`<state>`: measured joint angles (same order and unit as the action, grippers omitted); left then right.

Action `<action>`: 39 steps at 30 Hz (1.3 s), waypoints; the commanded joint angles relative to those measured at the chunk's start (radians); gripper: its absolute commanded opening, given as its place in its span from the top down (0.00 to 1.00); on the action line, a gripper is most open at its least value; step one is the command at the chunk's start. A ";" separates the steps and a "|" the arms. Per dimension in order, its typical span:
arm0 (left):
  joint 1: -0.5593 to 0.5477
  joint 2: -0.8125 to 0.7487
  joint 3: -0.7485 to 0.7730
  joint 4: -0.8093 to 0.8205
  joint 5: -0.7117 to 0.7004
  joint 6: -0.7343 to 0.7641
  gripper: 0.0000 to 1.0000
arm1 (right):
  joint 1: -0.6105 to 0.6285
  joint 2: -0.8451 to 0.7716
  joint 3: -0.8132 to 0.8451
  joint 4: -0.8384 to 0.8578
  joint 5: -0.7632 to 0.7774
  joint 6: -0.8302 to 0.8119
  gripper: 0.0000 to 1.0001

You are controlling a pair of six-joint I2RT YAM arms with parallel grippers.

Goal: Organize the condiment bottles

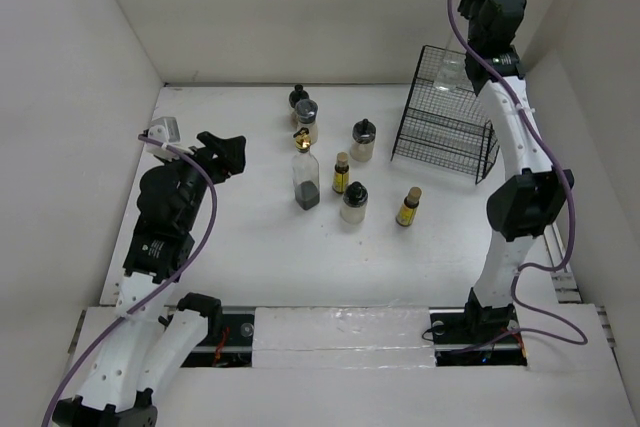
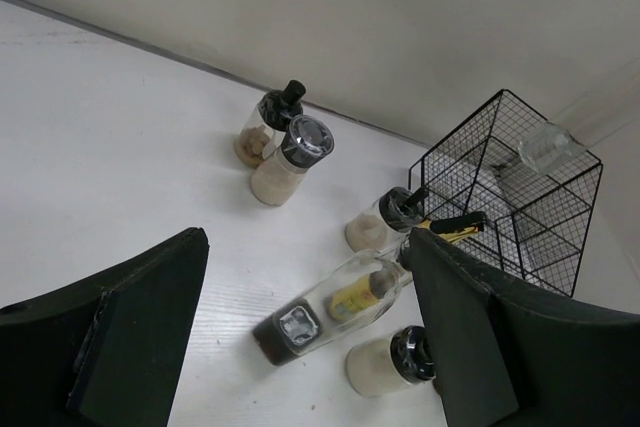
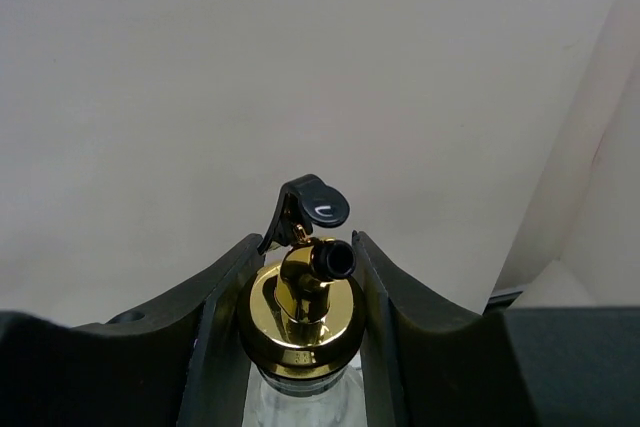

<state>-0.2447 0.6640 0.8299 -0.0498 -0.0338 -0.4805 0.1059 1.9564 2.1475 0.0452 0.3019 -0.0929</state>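
My right gripper (image 3: 300,332) is shut on the neck of a clear glass bottle (image 3: 300,307) with a gold pourer whose black flap stands up. In the top view that gripper holds the bottle (image 1: 449,74) over the top of the black wire rack (image 1: 445,122). On the table stand a tall glass bottle (image 1: 306,175) with dark liquid, squat black-capped jars (image 1: 362,139) (image 1: 354,202) (image 1: 306,119), a dark-topped bottle (image 1: 298,97) and two small yellow bottles (image 1: 341,173) (image 1: 408,207). My left gripper (image 1: 232,155) is open with nothing in it, left of the tall bottle (image 2: 335,307).
The rack (image 2: 510,197) sits at the back right near the rear wall. White walls close in the table at the back and on both sides. The bottles cluster in the middle, between my left gripper and the rack.
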 commanded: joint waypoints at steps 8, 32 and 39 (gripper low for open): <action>0.005 -0.001 0.006 0.039 0.009 -0.004 0.22 | -0.003 0.053 0.172 0.225 0.109 0.005 1.00; 0.005 0.008 0.006 0.039 0.009 -0.004 0.22 | 0.055 -0.004 -0.408 0.446 0.131 0.076 0.90; 0.005 0.008 0.006 0.039 0.009 -0.004 0.21 | 0.064 -0.060 -0.420 0.360 0.122 0.085 0.29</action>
<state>-0.2447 0.6838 0.8299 -0.0494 -0.0338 -0.4805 0.1574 1.9972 1.6981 0.3759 0.4362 -0.0227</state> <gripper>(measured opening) 0.786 0.678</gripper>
